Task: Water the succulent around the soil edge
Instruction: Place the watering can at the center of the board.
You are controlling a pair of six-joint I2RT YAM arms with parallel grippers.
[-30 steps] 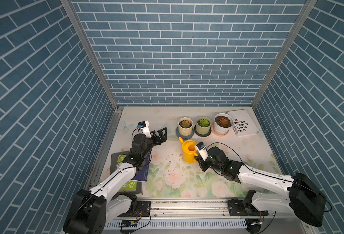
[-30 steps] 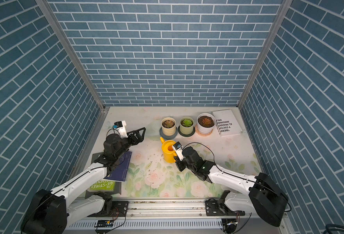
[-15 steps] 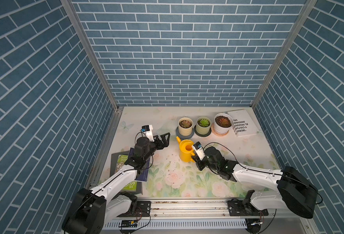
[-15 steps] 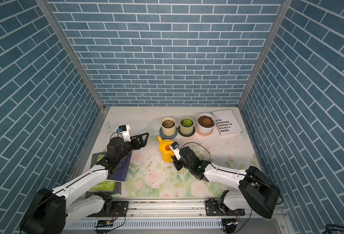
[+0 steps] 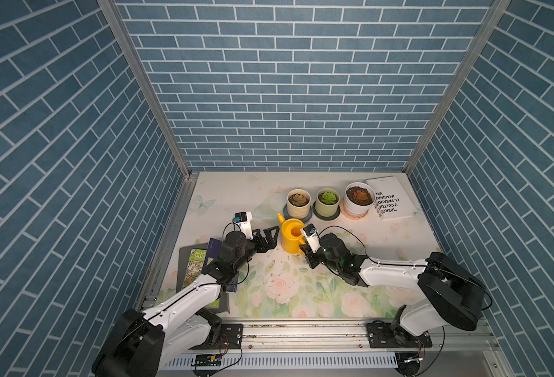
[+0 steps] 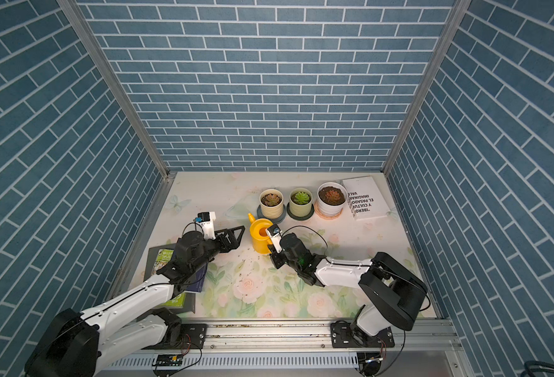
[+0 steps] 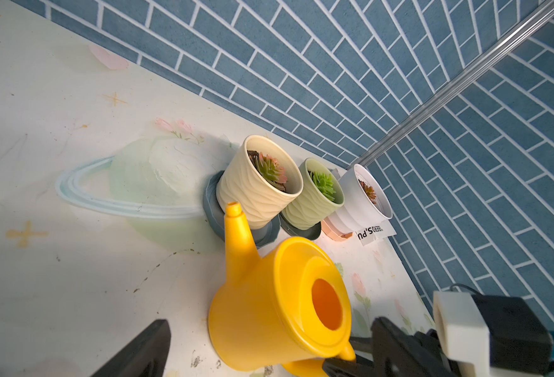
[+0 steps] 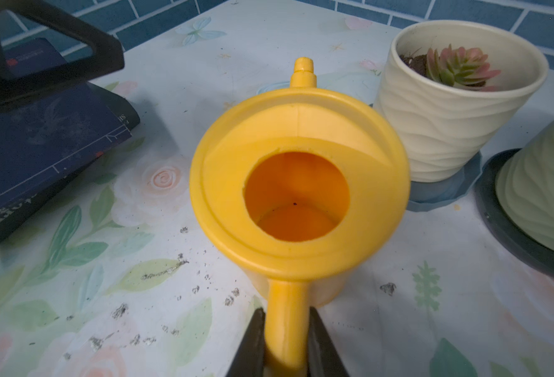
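**Mia:** What does the right pincer have?

**Tom:** It is squeezed tight on the handle of the yellow watering can. One finger sits on each side of the handle.

**Mia:** Why the handle?

**Tom:** I think so it can lift the can and tip it. The spout points away from the pincer, so water would go forward, not back onto the arm.

**Mia:** Is the can in the air?

**Tom:** It looks like it stands on the flowery table mat. No pouring yet.

**Mia:** Where is the succulent?

**Tom:** The nearest one sits in the cream pot, close to the right pincer, ahead and off to its right. It is first in the row, before the pale green pot and the white pot. The dark soil edge goes round it, inside the cream rim.

**Mia:** So the can has a way to go?

**Tom:** Not far. I think it must bring the spout over the cream pot, then tip slowly so water lands on the soil, not the leaves.

**Mia:** And the left pincer?

**Tom:** Wide open, holding nothing. It is just beside the can, across from the right pincer. Maybe to steady it. I cannot tell.
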